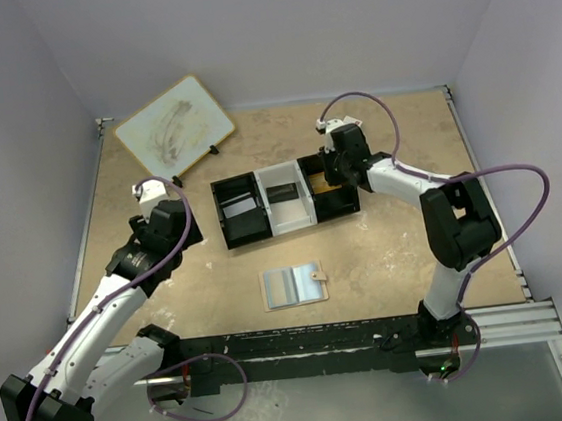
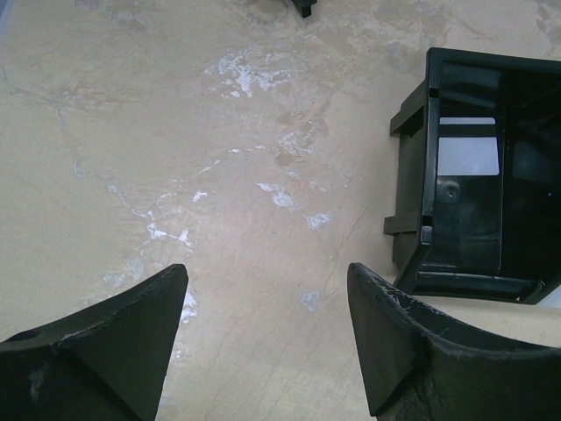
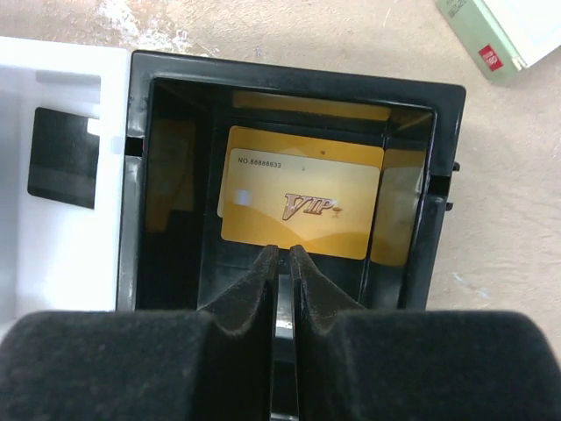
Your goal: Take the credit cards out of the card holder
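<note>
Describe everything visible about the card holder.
The card holder lies open and flat on the table, pale blue inside up, with a tan snap tab at its right edge. It looks leather-like, and two panels meet at a centre fold. It sits nearer the table's front edge than the tray, apart from it. Nothing else touches it.

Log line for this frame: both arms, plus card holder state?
left gripper: open, over bare table beside tray | right gripper: jaws closed, over gold cards in right black compartment | card holder: lying open, apart from both grippers
</note>
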